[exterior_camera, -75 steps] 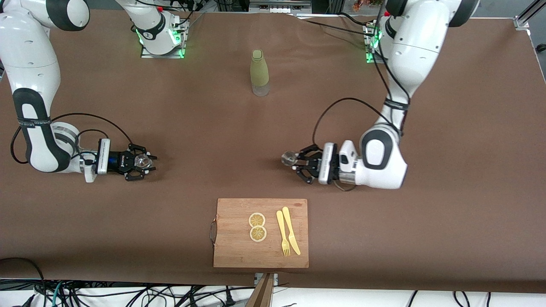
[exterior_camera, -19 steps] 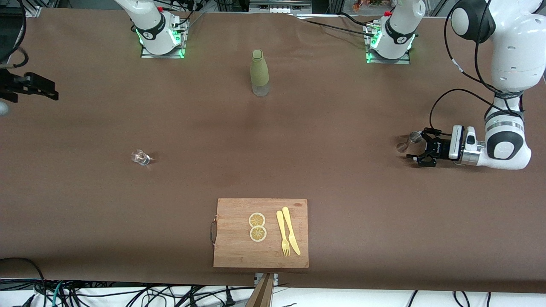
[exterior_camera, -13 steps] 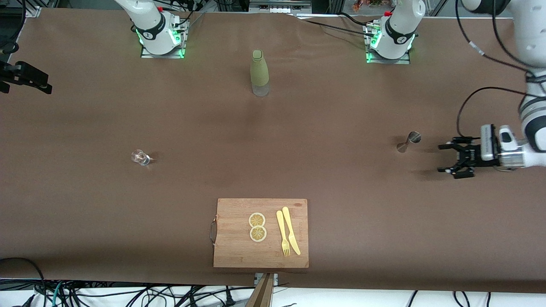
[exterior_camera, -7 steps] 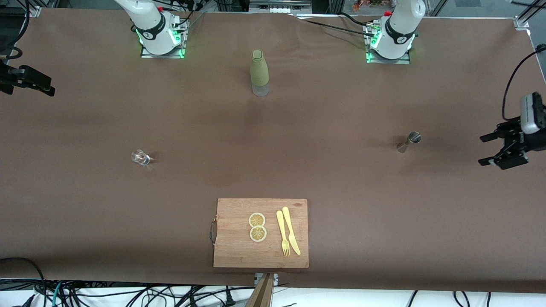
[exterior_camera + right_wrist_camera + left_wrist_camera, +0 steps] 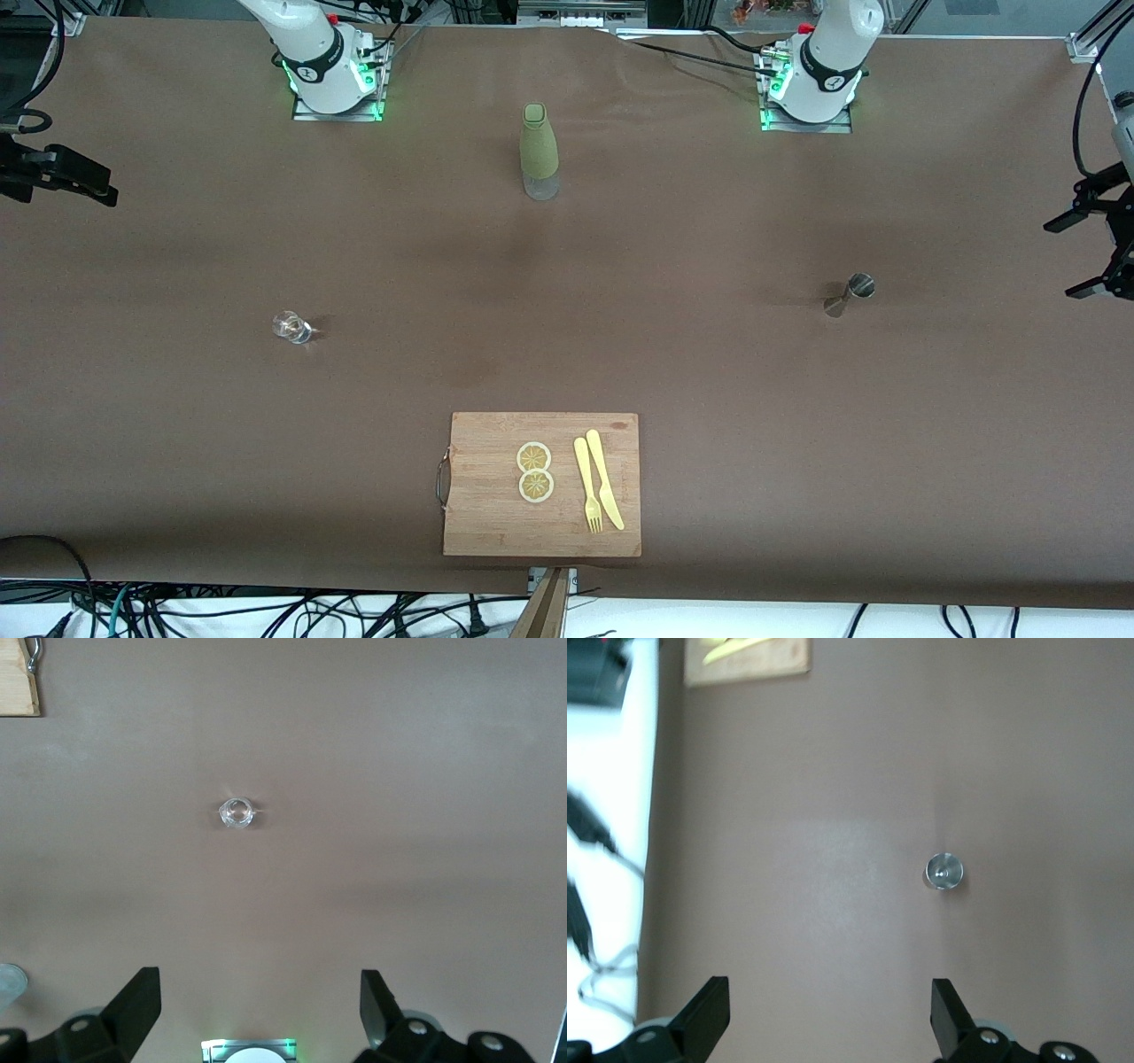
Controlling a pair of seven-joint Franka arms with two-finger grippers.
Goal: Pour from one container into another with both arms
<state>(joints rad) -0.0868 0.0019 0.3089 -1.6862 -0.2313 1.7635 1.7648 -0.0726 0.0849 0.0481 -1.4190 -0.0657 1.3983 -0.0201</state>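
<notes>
At the upper left edge of the front view you find the right gripper (image 5: 53, 173), up in the air over the right arm's end of the table (image 5: 177, 461). Its fingers stand spread wide and hold nothing; the right wrist view confirms the gap between them is bare.

Moving inward, the glass cup (image 5: 291, 327) stands alone on the table at left of centre, upright, well apart from the gripper. I cannot tell from these views whether it holds any liquid.

At top centre the olive-green bottle (image 5: 539, 151) stands upright between the two arm bases. At lower centre lies the cutting board (image 5: 478, 523), carrying two lemon slices (image 5: 534, 471) and a yellow fork (image 5: 586, 486) and knife (image 5: 604, 478) side by side.

Right of centre, the steel jigger (image 5: 850, 294) stands on the table, upright as the left wrist view shows its mouth from above. Nothing touches it.

At the right edge you find the left gripper (image 5: 1097, 244), partly cut off by the frame, raised over the left arm's end of the table. Its fingers are also spread wide and empty.

Assessment: both containers are set down far apart and both arms stand clear. You may judge the task begun and perhaps finished; no spill shows on the table, and nothing here settles whether a pour took place.
</notes>
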